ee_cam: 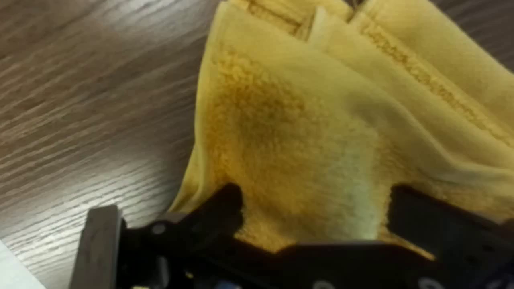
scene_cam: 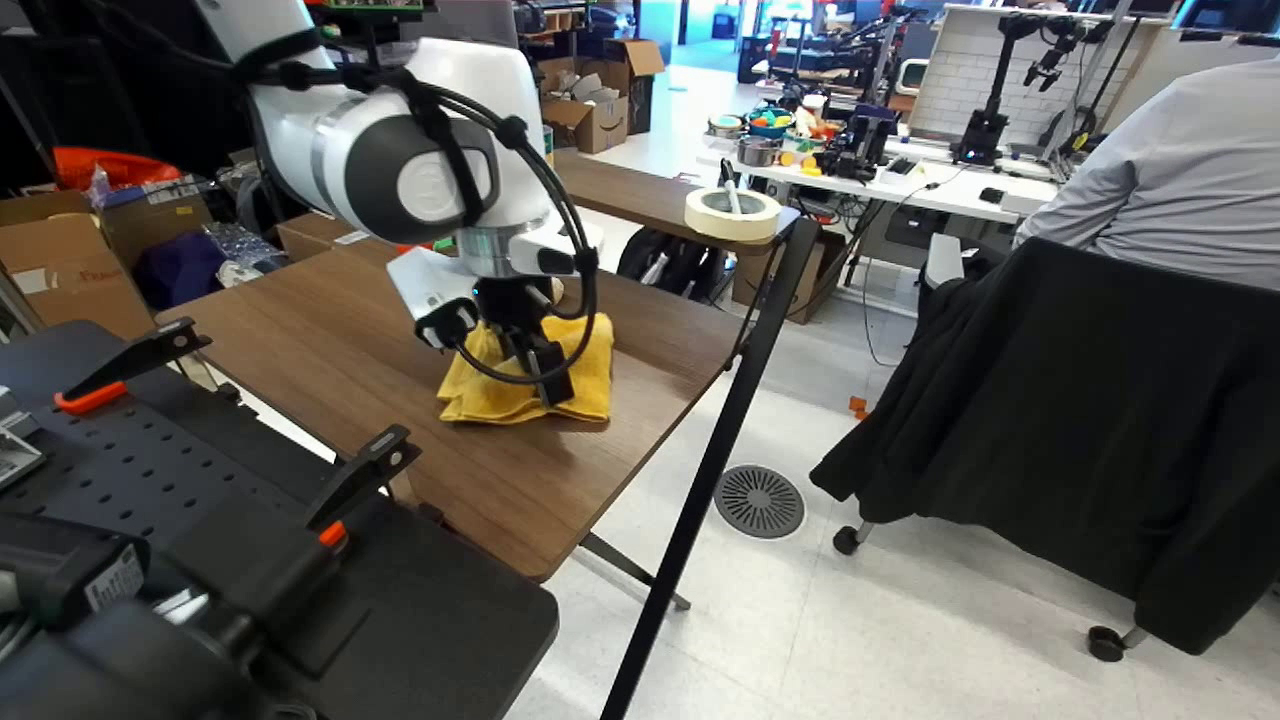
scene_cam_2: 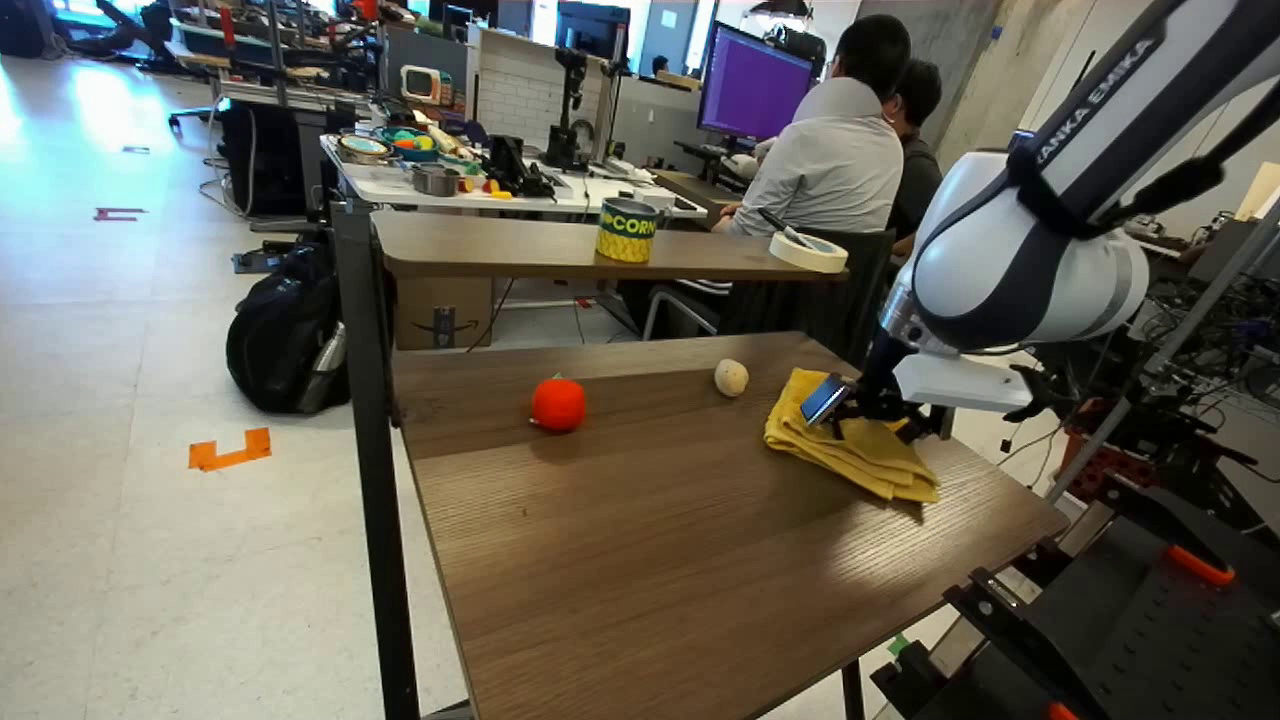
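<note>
The black gripper, its jaws wide apart and holding nothing, is right over the folded, fuzzy yellow cloth on the brown wood table, with some cloth showing between the jaws, but I can't tell if they touch it.

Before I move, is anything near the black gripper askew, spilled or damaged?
Nothing looks spilled. The folded yellow cloth under the open black gripper looks askew on the brown wooden table: its edges don't line up. The wrist view shows a darker patch on it, stain or shadow unclear.
</note>
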Action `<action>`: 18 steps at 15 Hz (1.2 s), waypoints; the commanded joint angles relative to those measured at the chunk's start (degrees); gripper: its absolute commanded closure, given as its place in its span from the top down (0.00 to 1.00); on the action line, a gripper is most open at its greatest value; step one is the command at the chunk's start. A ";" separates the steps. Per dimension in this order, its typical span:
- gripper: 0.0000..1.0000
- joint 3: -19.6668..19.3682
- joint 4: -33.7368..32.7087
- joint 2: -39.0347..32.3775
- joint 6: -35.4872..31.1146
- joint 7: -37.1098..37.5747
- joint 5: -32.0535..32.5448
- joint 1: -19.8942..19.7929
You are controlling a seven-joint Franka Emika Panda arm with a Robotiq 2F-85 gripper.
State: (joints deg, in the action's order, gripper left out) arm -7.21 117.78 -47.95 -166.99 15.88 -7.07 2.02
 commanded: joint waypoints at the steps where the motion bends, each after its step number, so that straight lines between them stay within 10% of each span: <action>1: 1.00 -0.71 -12.22 -9.77 5.29 2.10 -2.97 -3.91; 10: 1.00 5.89 -28.11 -11.96 13.57 6.24 -12.58 -11.37; 18: 1.00 -3.41 -16.01 -6.02 22.43 11.95 -3.95 1.40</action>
State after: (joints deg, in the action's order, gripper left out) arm -5.64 96.10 -56.29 -147.72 23.50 -14.27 -0.90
